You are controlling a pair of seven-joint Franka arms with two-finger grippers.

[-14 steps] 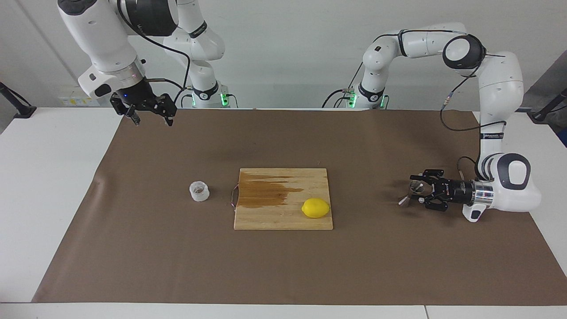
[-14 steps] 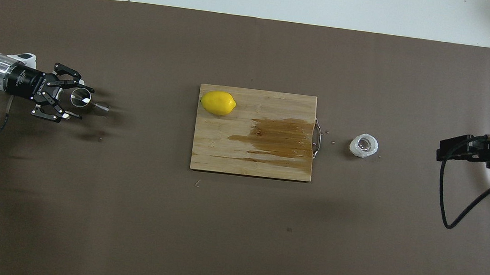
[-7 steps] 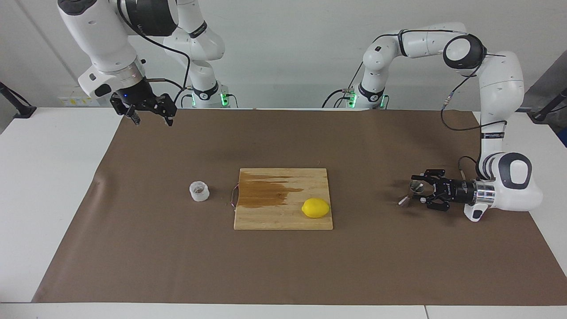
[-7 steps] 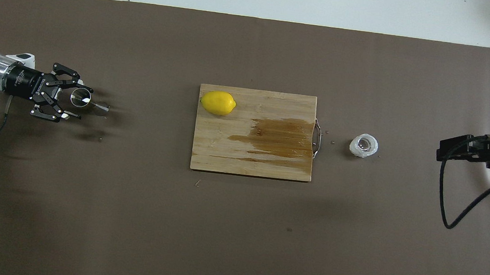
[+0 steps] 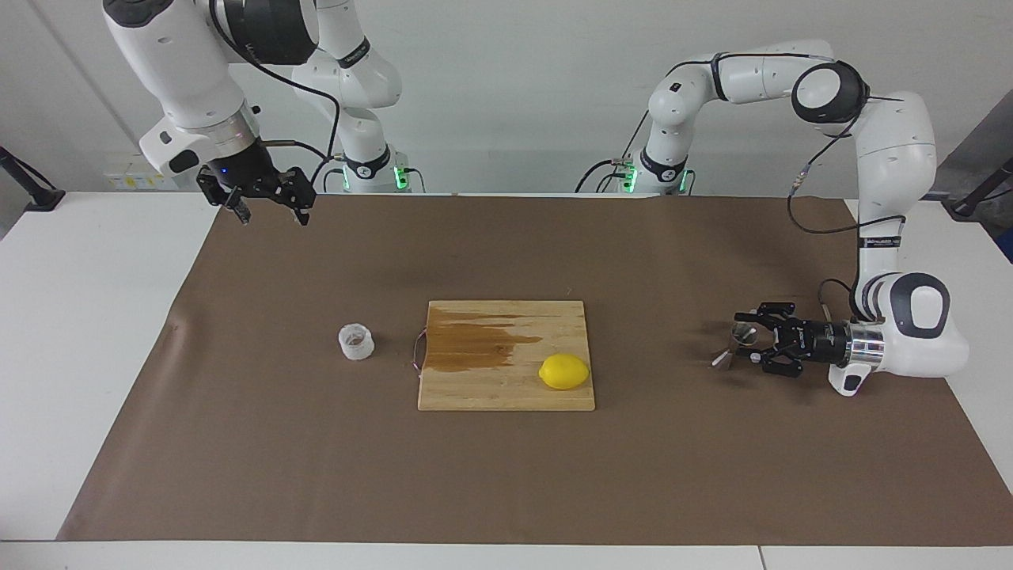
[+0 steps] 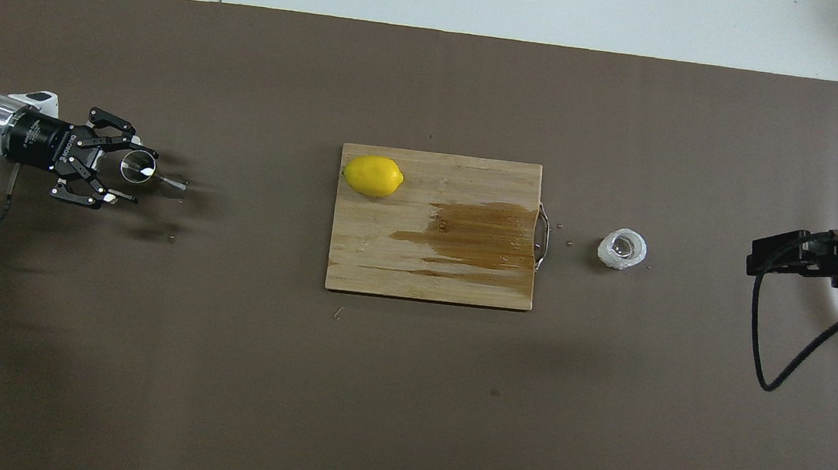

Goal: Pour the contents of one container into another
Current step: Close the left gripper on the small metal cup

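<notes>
Gripping the steel jigger (image 6: 138, 165) between its fingers, the left gripper (image 6: 131, 174) sits low at nine o'clock of the cutting board (image 6: 431, 267). The plastic cup (image 6: 622, 249) stands at the board's three o'clock. Beside the cup, the right gripper (image 5: 269, 212) waits raised, spread wide.

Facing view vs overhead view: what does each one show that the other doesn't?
Facing view only: both arm bases, full arms and the wall. It shows the right gripper raised, open, empty, waiting.

Overhead view only: the open mouth of the small shiny steel jigger and the inside of the small translucent whitish plastic cup.

Both: the left gripper low and level around the jigger, the yellow lemon on the stained wooden cutting board, the cup beside the board's handle, and the brown paper cover.
</notes>
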